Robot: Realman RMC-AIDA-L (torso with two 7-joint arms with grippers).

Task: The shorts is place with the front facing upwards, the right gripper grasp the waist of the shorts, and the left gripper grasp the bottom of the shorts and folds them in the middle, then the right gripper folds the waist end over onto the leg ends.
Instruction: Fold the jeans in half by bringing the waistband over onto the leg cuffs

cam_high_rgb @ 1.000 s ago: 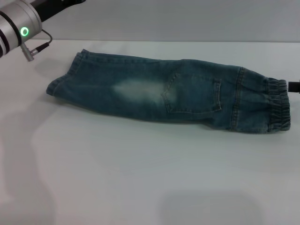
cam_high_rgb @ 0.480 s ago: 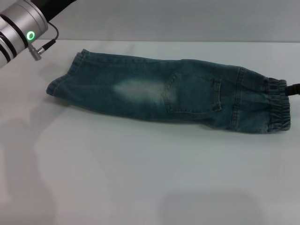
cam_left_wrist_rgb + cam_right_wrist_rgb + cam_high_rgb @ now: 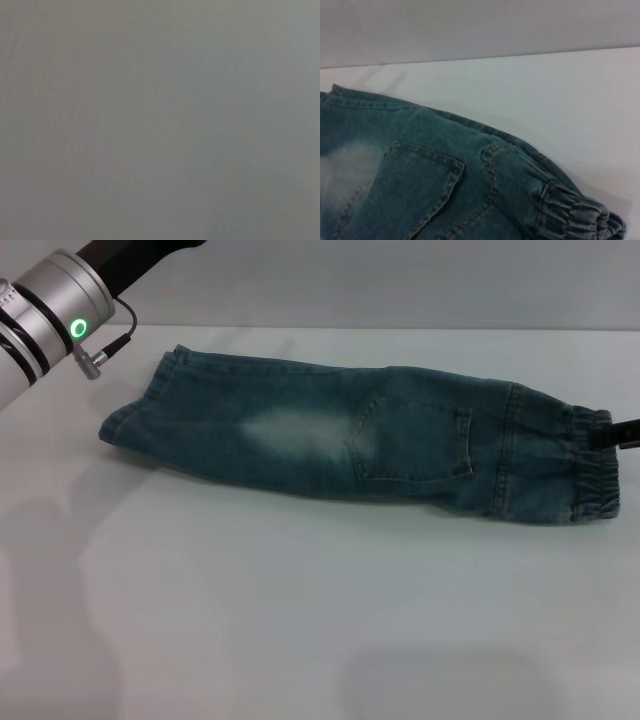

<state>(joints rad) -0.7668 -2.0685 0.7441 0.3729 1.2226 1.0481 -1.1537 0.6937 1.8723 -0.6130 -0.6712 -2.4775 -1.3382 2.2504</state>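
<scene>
Directly beside the right gripper (image 3: 627,433), which is entering the head view only as a dark tip at the frame edge, the waist (image 3: 594,463) of the shorts (image 3: 360,440) is lying gathered on the white table (image 3: 300,620), with the tip sitting at or just above the far corner of the elastic band; whether it is touching the denim cannot be told. The shorts are lying already doubled lengthwise, so the step in hand appears to be the second fold: carrying the waist end over onto the leg ends (image 3: 135,410), which are resting well away from this gripper, across the full length of the garment. To do this well, the gripper should be taking both layers of the ruffled band together, lifting only enough to clear the cloth, and travelling straight along the garment so that the edges are landing square on the hems. Its finger spacing is not showing in any view, so its state cannot be told; the right wrist view is showing only the stitched pocket (image 3: 405,195), the band and bare table. Far from the waist, beyond the leg ends, the left arm (image 3: 55,320) is hanging above the table; the left gripper itself is cut off, and the left wrist view is giving only a featureless grey field.
</scene>
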